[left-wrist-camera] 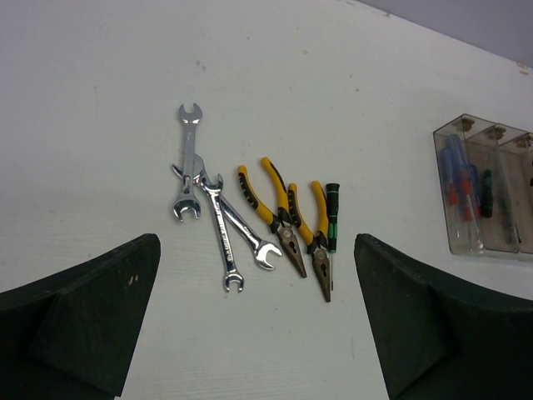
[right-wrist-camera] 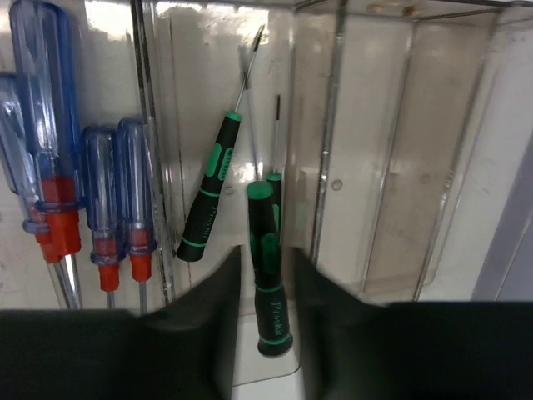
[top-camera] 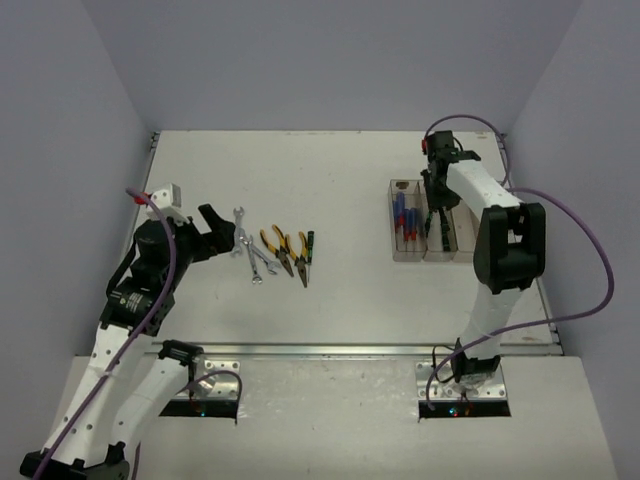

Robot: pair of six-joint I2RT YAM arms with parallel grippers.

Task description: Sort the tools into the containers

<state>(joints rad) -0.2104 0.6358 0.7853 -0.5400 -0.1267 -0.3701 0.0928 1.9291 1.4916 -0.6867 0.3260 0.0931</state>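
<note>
Now, right gripper (right-wrist-camera: 266,260) releasing green screwdriver (right-wrist-camera: 269,287), left gripper (left-wrist-camera: 256,250) spread.

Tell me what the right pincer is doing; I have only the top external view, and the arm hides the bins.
Observer: On the right wrist view, a black-and-green screwdriver stands between the fingers of the right pincer, at the near end of one bin compartment. I cannot tell whether it is clamped.
Reviewer: Anything else in that compartment?
Observer: Two other black-and-green screwdrivers, one lying tilted.
Reviewer: And the other arm?
Observer: On the left wrist view, the left pincer is open and empty, facing three overlapping wrenches.
</note>
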